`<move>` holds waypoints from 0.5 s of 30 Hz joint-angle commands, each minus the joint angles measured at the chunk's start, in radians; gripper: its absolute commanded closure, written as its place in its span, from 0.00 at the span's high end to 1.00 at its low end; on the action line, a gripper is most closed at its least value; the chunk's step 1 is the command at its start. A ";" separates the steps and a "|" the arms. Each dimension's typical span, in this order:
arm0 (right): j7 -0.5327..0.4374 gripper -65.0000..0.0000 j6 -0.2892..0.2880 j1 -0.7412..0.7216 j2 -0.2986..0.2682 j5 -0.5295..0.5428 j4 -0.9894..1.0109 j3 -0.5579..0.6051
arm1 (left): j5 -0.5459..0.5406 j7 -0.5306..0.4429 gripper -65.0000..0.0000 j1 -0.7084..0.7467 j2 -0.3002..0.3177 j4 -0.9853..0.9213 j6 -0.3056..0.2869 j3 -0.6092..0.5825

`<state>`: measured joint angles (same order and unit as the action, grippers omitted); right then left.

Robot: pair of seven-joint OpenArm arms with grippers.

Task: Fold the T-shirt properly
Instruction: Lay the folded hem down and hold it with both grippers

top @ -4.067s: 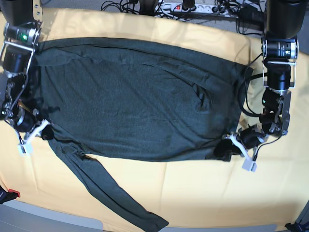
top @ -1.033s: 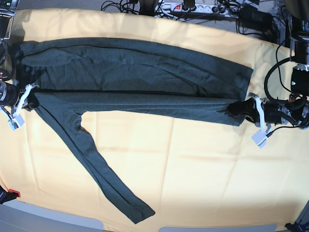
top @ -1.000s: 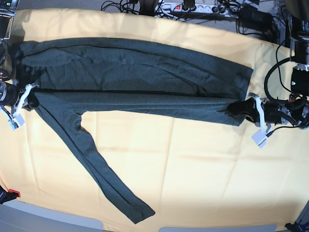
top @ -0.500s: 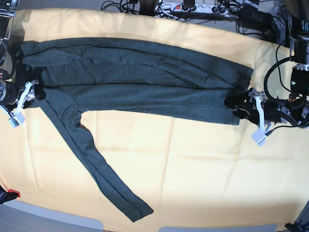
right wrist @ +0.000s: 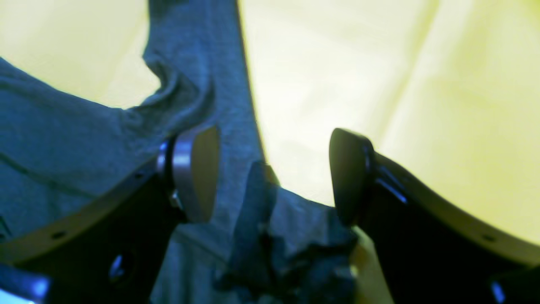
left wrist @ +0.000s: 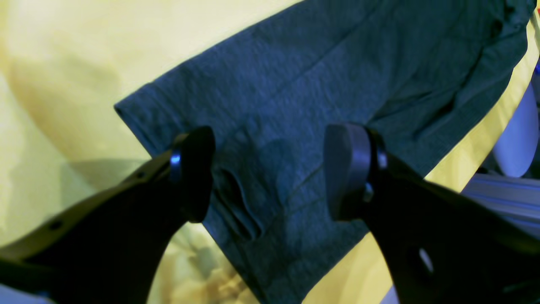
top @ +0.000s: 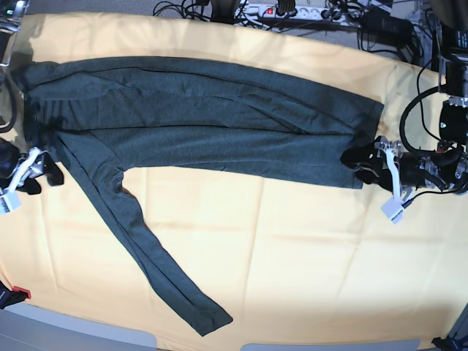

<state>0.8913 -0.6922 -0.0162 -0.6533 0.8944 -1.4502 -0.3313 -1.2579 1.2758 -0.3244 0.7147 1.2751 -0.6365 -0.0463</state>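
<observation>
T-shirt (top: 197, 121) fabric, dark teal-grey and folded lengthwise into a long band, stretches across the upper half of the base view, from the left edge almost to the right. It lies on a yellow cloth (top: 307, 256) that covers the whole table; the cloth is lightly creased. Beyond the table's far edge, at the top of the frame, sit a white power strip (top: 281, 10) and a tangle of dark cables.

One garment is in view, with one long sleeve (top: 139, 241) trailing diagonally from the left end of the band down to the lower centre. Two arms reach in, one at each side.

The left gripper (top: 365, 164), at the right of the base view, has its jaws spread wide over the shirt's lower right corner, with fabric lying flat beneath them and nothing pinched. In its wrist view that corner (left wrist: 270, 160) shows between the black fingers.

The right gripper (top: 38, 172), at the left edge, is likewise spread, just below the shirt's left end beside the sleeve's root; bunched fabric (right wrist: 291, 236) lies between its fingers, unclamped.
</observation>
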 commanded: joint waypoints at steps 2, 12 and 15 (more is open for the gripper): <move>-0.067 0.65 0.047 -0.018 0.013 -0.056 -0.014 -0.011 | -0.026 -0.012 0.64 -0.021 0.019 0.013 -0.002 0.010; -0.128 0.65 0.269 -0.082 0.187 -0.285 -0.005 -0.010 | -0.026 -0.012 0.64 -0.021 0.019 0.013 -0.001 0.010; -0.119 0.65 0.308 -0.126 0.216 -0.310 0.043 -0.010 | -0.026 -0.013 0.64 -0.021 0.019 0.013 0.002 0.010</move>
<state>0.7910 -0.3840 -0.1204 -0.4194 0.5762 -1.3926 -0.3347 -1.2598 1.2762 -0.3244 0.7147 1.2751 -0.6357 -0.0463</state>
